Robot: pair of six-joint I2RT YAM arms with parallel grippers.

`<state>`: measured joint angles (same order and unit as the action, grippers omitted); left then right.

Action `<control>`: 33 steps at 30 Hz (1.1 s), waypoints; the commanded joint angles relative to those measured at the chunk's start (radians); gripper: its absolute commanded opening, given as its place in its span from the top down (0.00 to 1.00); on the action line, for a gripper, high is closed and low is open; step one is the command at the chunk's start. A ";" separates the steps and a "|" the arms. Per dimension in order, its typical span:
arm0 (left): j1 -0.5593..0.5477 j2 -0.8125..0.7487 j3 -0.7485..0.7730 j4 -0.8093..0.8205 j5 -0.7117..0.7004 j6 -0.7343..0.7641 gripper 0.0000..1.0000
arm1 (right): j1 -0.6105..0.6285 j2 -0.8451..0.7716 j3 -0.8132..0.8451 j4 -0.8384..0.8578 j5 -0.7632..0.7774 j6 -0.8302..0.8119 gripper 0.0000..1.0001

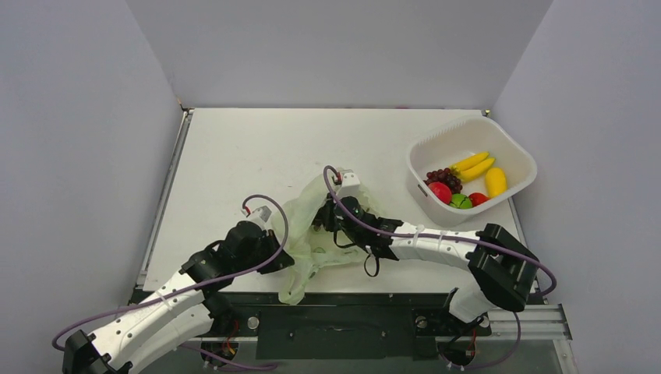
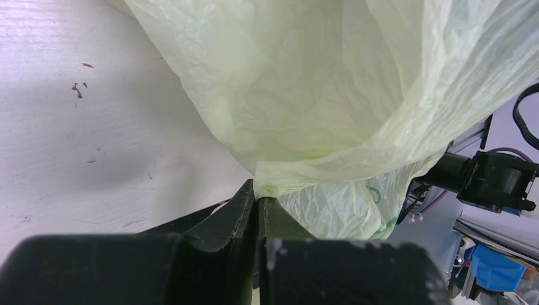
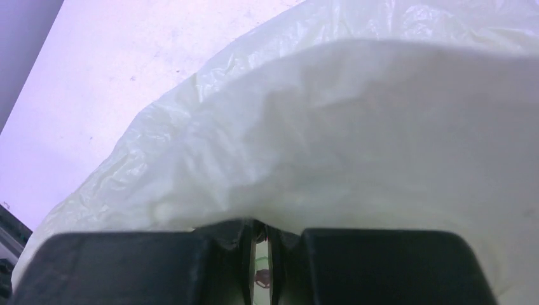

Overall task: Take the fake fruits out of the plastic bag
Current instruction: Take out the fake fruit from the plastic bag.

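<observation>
Slumping across the near middle of the table [image 1: 257,156], the plastic bag [image 1: 305,234] lies crinkled, its mouth hard to make out. The white basket [image 1: 436,148] stands well apart at far right. The left gripper [image 2: 257,213] is clamped tight on a fold at the bag's near-left edge, and the right gripper [image 3: 257,238] pinches film at its far side. Several fake fruits [image 1: 460,201], green and red among them, lie in the basket. Whether any sit inside the bag cannot be told. Drawing both pinches apart gently should open it without tearing.

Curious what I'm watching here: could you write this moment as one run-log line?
left gripper: shut on plastic bag | right gripper: shut on plastic bag | fake fruits: in white basket
</observation>
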<state>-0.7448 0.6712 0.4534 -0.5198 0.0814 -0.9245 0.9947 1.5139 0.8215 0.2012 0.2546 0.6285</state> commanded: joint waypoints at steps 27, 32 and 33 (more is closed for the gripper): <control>-0.001 -0.023 0.051 -0.111 -0.277 -0.115 1.00 | 0.129 -0.253 0.019 -0.015 -0.095 -0.056 1.00; -0.002 -0.030 0.038 -0.109 -0.283 -0.118 1.00 | 0.131 -0.336 0.032 -0.024 -0.150 -0.073 1.00; -0.001 -0.033 0.036 -0.109 -0.284 -0.120 1.00 | 0.131 -0.344 0.034 -0.026 -0.158 -0.073 1.00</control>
<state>-0.7448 0.6491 0.4889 -0.6327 -0.1787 -1.0359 1.1187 1.2346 0.8288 0.1234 0.1490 0.5758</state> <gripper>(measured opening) 0.006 0.027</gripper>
